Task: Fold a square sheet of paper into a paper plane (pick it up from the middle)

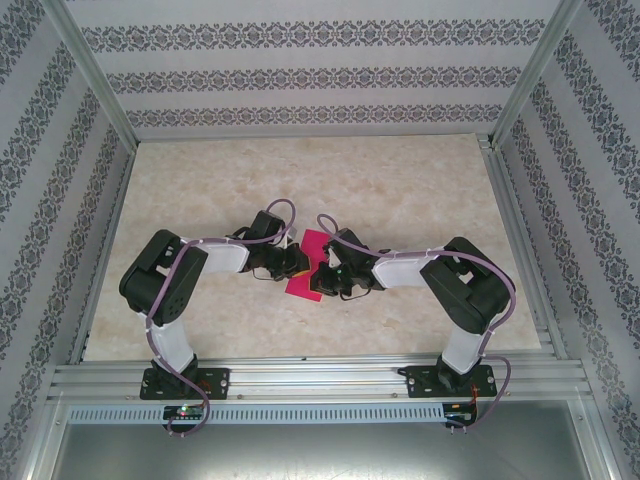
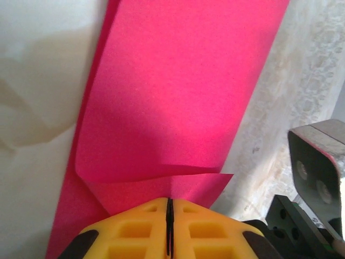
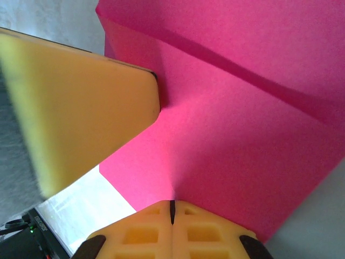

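The magenta-pink sheet of paper [image 1: 306,272] lies folded into a long strip at the middle of the table, between my two grippers. In the left wrist view the paper [image 2: 178,97] shows two overlapping layers, with a loose flap edge just ahead of the tips. My left gripper [image 2: 169,200] is closing, its yellow fingertips at the near edge of the paper. My right gripper [image 3: 172,204] is shut on the opposite edge of the paper [image 3: 242,135], and a small crease runs up from its tips. From above, the left gripper [image 1: 296,262] and the right gripper [image 1: 324,276] nearly face each other.
The left gripper's yellow finger [image 3: 81,108] looms large and close in the right wrist view. Part of the right arm's grey body [image 2: 318,162] stands at the right in the left wrist view. The beige marbled table [image 1: 300,180] is fenced by aluminium rails [image 1: 310,375] and patterned walls.
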